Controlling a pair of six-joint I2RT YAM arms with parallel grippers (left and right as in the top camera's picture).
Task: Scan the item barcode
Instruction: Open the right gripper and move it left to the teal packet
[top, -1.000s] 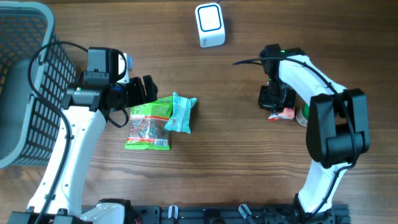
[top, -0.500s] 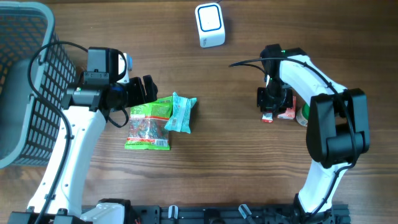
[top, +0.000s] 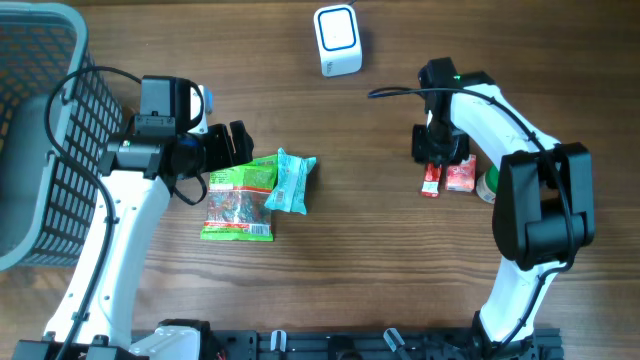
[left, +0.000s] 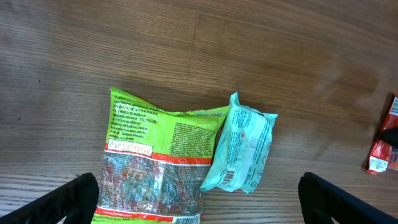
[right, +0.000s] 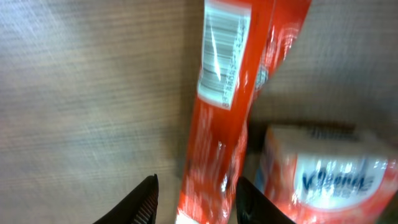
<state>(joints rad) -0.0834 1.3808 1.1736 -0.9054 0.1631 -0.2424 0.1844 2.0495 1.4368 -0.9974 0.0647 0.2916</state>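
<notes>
**A:** What had moved on your end?

**B:** Over the last second my right gripper (right: 196, 200) drew back up the table (top: 380, 260) toward its far edge. The red stick packet (top: 431, 178) that had been underneath it came into plain sight. It had slid a little toward the table's middle.

**A:** Was the packet gripped?

**B:** No. The two fingers stood partly apart, with the packet's near end lying between them on the wood. I saw a clear gap on one side, and the other finger was close to the wrapper. In the right wrist view its barcode label (right: 221, 57) faced up at the camera.

**A:** What was around it?

**B:** A red-and-white packet (top: 460, 176) lay just beside it. A green round thing (top: 487, 186) peeked out past that, mostly hidden by my arm. The white scanner (top: 337, 40) sat well apart from them, near the far edge.

**A:** And your left side?

**B:** The left gripper (left: 202, 196) hung with its fingers spread wide and nothing between them. It was above a green snack bag (left: 155, 168) and a teal pouch (left: 244, 149). The pouch overlapped the bag's edge. The grey basket (top: 45, 120) stood at the table's end, beyond that arm.
</notes>
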